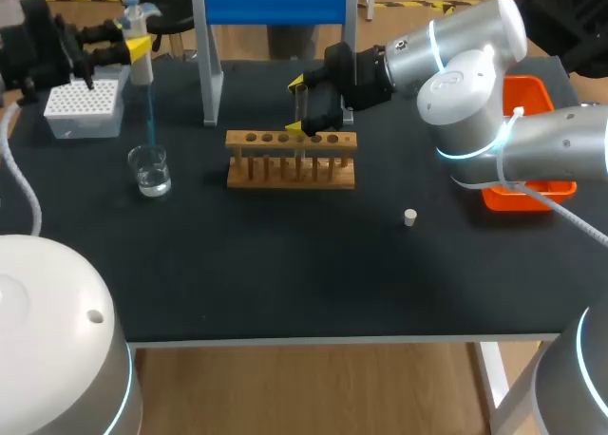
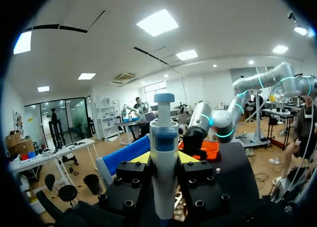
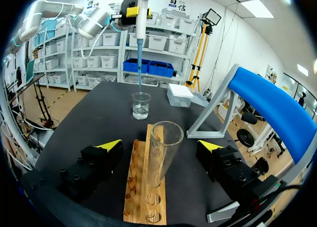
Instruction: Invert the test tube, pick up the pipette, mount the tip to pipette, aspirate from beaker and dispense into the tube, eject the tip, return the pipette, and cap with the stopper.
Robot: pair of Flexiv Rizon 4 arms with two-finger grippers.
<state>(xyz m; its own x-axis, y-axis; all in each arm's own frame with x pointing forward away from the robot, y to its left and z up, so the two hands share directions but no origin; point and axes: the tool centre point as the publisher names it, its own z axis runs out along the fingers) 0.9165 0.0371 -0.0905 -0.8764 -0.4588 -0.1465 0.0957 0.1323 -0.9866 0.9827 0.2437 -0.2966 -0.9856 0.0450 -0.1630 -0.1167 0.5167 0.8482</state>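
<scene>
Left gripper [image 1: 135, 47] clamped on the upright pipette [image 1: 140, 25], its blue tip [image 1: 149, 112] ending just over the beaker [image 1: 150, 172]. Test tube [image 3: 163, 150] stands mouth up in the wooden rack [image 1: 290, 169], between the fingers of the right gripper [image 1: 299, 104], spread wide, clear of the glass. Stopper [image 1: 409, 217] lies right of the rack

light: bright, even, overhead | shadows: faint, soft on table [image 1: 285, 264] | glare: glints on beaker [image 1: 150, 172], sheen on right arm [image 1: 475, 65]
</scene>
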